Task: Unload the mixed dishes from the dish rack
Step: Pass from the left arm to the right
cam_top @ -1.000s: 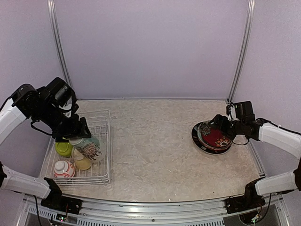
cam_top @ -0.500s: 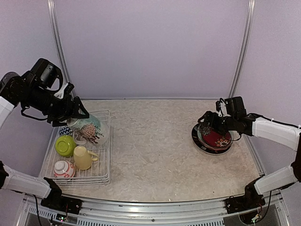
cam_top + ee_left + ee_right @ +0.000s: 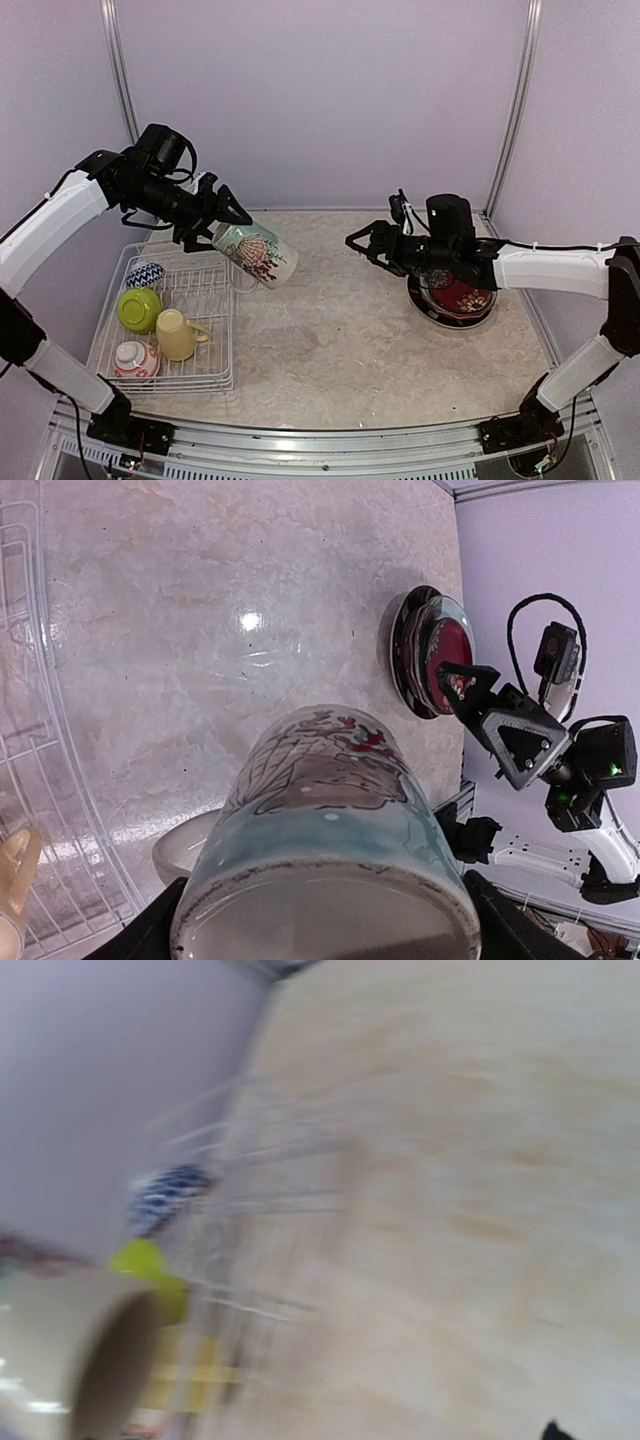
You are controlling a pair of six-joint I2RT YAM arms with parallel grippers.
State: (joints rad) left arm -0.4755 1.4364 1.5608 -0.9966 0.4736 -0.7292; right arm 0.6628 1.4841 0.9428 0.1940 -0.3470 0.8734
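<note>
Left gripper point(image 3: 230, 230) is clamped on the base of the cream patterned mug point(image 3: 258, 255). Mug is held aloft, long axis toward 4 o'clock, mouth leading, just past the dish rack point(image 3: 233, 330) far corner. Right gripper point(image 3: 362, 240) is at the mug's 3 o'clock, nearer the plate stack point(image 3: 450, 298); its fingers are open. Bare table point(image 3: 330, 340) lies below; room is judged ample.

The left arm is raised and reached inward toward the right arm, with its wrist angled downward. The left gripper point(image 3: 224, 214) is clamped on the cream patterned mug point(image 3: 258, 252), which is carried in the air. The right arm is stretched low toward the left arm, forearm nearly level, and the right gripper point(image 3: 358, 243) is held with fingers parted.
</note>
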